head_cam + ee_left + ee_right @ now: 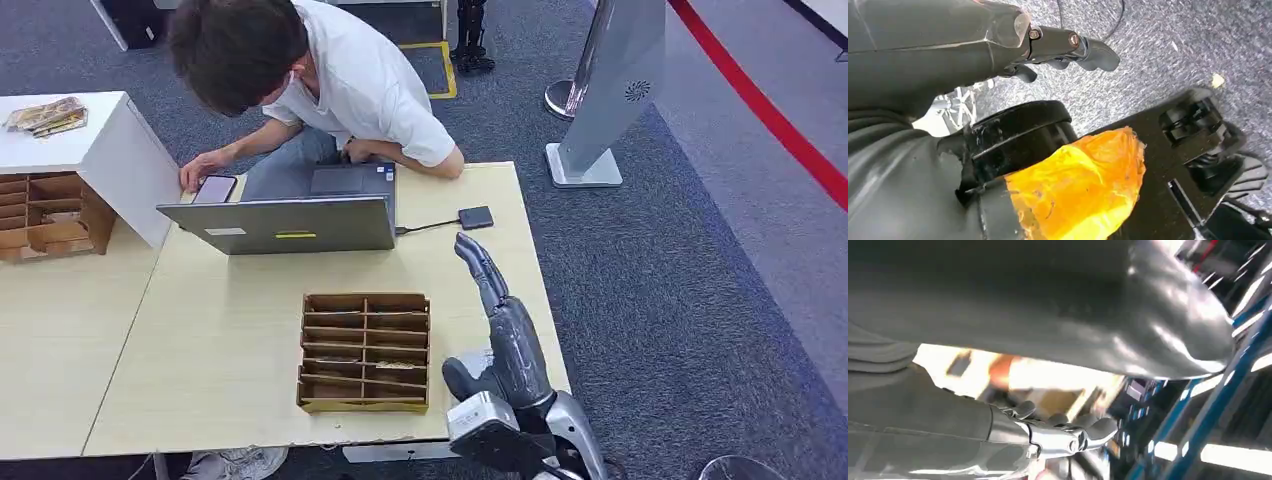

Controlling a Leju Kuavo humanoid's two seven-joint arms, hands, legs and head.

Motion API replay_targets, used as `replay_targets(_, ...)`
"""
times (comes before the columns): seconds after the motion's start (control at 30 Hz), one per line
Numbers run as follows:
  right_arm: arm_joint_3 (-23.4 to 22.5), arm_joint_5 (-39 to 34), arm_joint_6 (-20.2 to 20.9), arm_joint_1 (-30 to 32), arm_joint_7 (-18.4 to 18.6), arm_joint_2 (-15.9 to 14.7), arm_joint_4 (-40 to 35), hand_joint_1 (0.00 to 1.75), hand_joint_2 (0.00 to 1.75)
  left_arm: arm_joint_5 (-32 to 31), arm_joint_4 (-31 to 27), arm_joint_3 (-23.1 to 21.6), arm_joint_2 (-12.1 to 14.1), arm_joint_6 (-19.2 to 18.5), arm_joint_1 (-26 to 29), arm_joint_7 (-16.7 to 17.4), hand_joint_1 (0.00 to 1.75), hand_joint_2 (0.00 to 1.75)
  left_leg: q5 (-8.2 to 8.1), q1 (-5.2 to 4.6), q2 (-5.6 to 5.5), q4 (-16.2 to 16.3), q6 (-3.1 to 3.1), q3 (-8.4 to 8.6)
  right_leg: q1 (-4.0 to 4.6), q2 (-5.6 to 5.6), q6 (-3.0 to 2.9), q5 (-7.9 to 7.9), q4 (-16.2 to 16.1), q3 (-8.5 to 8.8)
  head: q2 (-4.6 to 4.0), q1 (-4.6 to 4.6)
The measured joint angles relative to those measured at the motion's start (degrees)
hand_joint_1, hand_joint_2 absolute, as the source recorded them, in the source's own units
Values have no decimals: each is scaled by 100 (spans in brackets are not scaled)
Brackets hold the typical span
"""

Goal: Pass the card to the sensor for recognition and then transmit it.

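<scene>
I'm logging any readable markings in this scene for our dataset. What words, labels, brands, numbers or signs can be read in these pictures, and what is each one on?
No text can be read in any view.
Laptop: a pale sticker and a yellow strip on the lid, too small to read.
Grey stand: a round emblem, no legible letters.
Phone: screen too small to read.
Sensor: no marking visible.
Right hand and left hand: no labels.

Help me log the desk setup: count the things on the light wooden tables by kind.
Laptops: 1
Phones: 1
Small black sensor pads on a cable: 1
Wooden slotted card racks: 2, one in front of the laptop, one at the left edge
Total: 5
</scene>
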Motion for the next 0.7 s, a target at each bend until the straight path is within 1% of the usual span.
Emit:
replay_targets(0.03,2,-334,105,59,-124,-24,0,0,0,24,0,0,0,31,0,-11,0,0,0,0,0,0,0,0,0,0,0,0,0,0,0,0)
replay_targets(0.1,0,-649,211,142,-268,-66,7,0,0,53,0,0,0,53,-1,-13,0,0,0,0,1,0,0,0,0,0,0,0,0,0,0,0)
replay_targets(0.3,13,-725,285,299,-423,-168,101,0,0,133,0,0,0,107,-5,-35,0,0,-2,0,1,0,3,0,0,0,0,-1,0,0,0,0)
replay_targets(0.33,20,-712,283,313,-431,-181,116,0,175,151,0,0,0,116,-5,-46,0,0,-2,0,1,0,3,0,0,0,0,-1,0,0,0,0)
replay_targets(0.57,144,-397,200,366,-484,-271,230,0,175,245,0,0,-2,153,-5,-55,0,0,-2,0,1,0,3,0,0,0,0,-1,0,0,0,0)
replay_targets(0.7,271,-19,127,357,-446,-319,304,0,175,271,0,0,-2,149,-6,-53,0,0,-2,0,1,0,3,-1,0,0,0,-1,0,0,0,0)
